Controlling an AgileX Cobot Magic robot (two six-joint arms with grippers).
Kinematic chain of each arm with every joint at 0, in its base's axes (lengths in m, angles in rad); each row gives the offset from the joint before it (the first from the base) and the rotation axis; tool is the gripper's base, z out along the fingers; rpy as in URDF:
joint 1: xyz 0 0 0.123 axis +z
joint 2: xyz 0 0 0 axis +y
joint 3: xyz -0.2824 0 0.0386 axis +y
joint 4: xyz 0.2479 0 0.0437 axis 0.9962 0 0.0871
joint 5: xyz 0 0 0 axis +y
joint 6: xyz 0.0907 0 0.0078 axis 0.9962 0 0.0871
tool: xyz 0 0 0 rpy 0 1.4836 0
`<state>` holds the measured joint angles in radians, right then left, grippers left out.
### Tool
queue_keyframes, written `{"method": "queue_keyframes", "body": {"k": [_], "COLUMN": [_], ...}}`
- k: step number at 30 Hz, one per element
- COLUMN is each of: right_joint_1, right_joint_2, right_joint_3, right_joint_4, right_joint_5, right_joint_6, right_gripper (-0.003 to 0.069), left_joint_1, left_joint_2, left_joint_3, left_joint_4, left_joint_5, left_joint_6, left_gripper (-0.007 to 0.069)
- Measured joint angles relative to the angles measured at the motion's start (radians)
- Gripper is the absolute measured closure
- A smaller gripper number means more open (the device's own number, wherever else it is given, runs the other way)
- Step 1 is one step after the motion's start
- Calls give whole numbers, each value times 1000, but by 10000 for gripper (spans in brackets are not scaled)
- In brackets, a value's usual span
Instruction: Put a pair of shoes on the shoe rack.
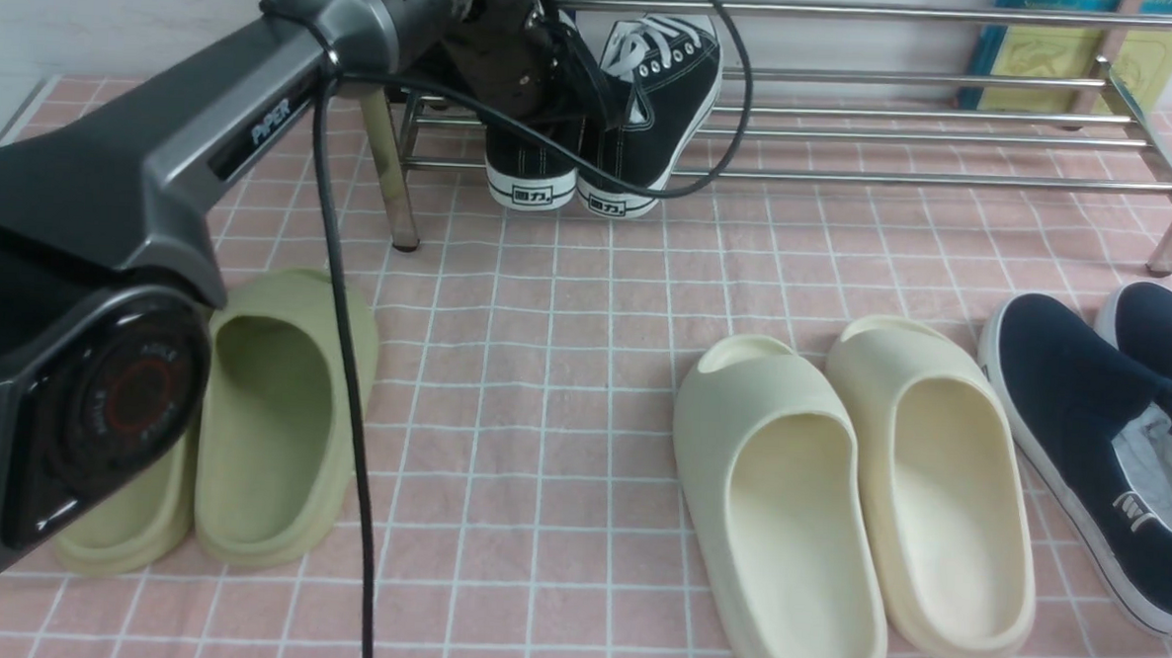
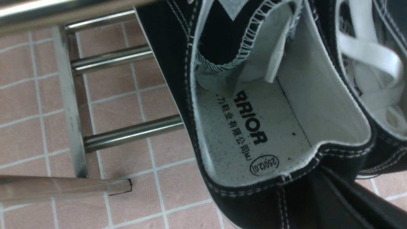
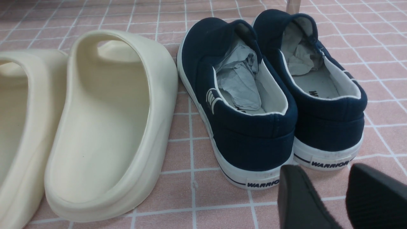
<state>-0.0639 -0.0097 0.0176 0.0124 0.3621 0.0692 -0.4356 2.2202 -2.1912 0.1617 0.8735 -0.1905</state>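
Your left gripper [image 1: 582,91] is buried among the two black canvas lace-up sneakers with white rubber soles [image 1: 655,114]. They sit at the left end of the low chrome-tube shoe rack [image 1: 950,139], with their heels jutting past the front bar toward you. I cannot tell whether its jaws are clamped on a collar or let go; its wrist view shows an open heel and insole. Your right gripper [image 3: 324,168] hangs spread and empty just behind the navy slip-ons [image 3: 254,105]. Treat the sneakers as light, with soft canvas that folds. The stitched heel collar above the stiff sole looks the firmest hold. Loose laces may catch on the bars.
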Motion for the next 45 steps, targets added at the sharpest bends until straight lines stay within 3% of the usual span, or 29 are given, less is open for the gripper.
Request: {"method": "queue_keyframes", "body": {"k": [9,21,27,34,41,45], "right_joint_1": [0,0,0,0,0,0], "right_joint_2": [0,0,0,0,0,0], "right_joint_3": [0,0,0,0,0,0], "right_joint_4": [0,0,0,0,0,0], "right_joint_5": [0,0,0,0,0,0], "right_joint_6": [0,0,0,0,0,0], "right_gripper": [416,416,416,416,416,416], "left_joint_1": [0,2,3,3,3,3], "left_joint_2": [-55,-608,-951,-1399,-1785,-1986], "left_joint_3": [-3,87,476,1083,1358,1475], "left_joint_4": [3,199,182,165,187,203], "left_joint_5": [113,331,312,83,29,-13], "left_joint_6": [-3,28,-11,-140,-269,-282], "left_gripper": [601,589,588,586,594,620]}}
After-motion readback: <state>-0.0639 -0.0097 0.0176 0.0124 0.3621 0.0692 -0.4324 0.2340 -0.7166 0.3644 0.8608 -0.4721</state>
